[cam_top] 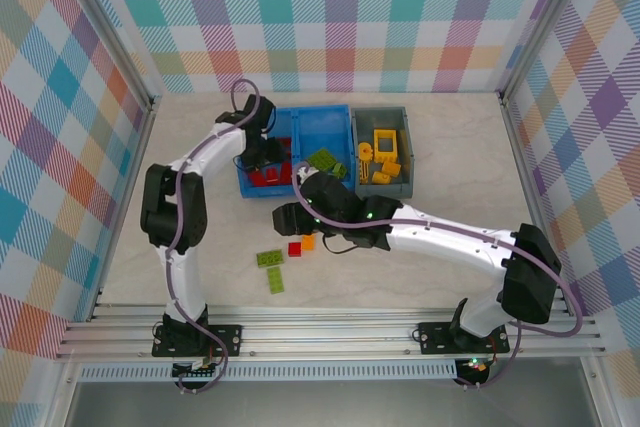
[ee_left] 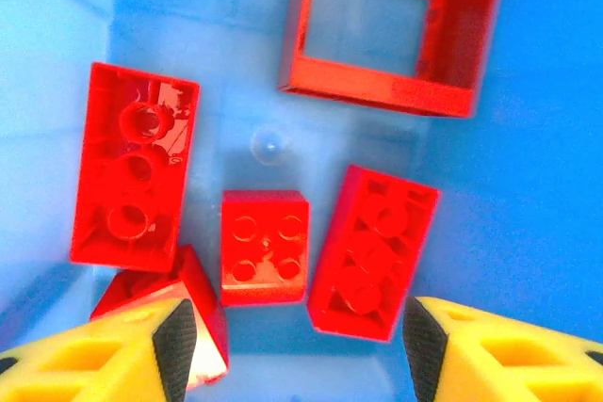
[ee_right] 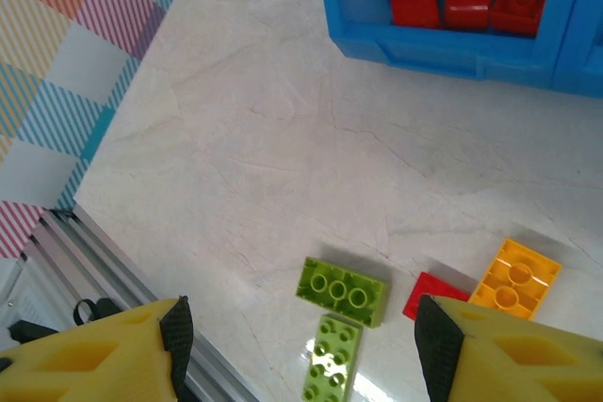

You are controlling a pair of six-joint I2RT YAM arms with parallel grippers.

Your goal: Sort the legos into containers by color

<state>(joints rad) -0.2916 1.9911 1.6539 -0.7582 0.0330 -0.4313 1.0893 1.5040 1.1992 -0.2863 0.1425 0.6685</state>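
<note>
Our left gripper (ee_left: 299,341) is spread wide over red bricks (ee_left: 264,247) in the blue bin (ee_left: 528,138); our right gripper (ee_right: 299,345) is spread wide and empty over green bricks (ee_right: 342,290).

No readable text, label or number shows anywhere; brick studs look too blurred.

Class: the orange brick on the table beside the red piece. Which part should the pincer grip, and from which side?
Probably from straight above: the orange brick lies flat, studs down. Grip its two upright side walls that run away from the red piece, since that piece crowds one side.
</note>
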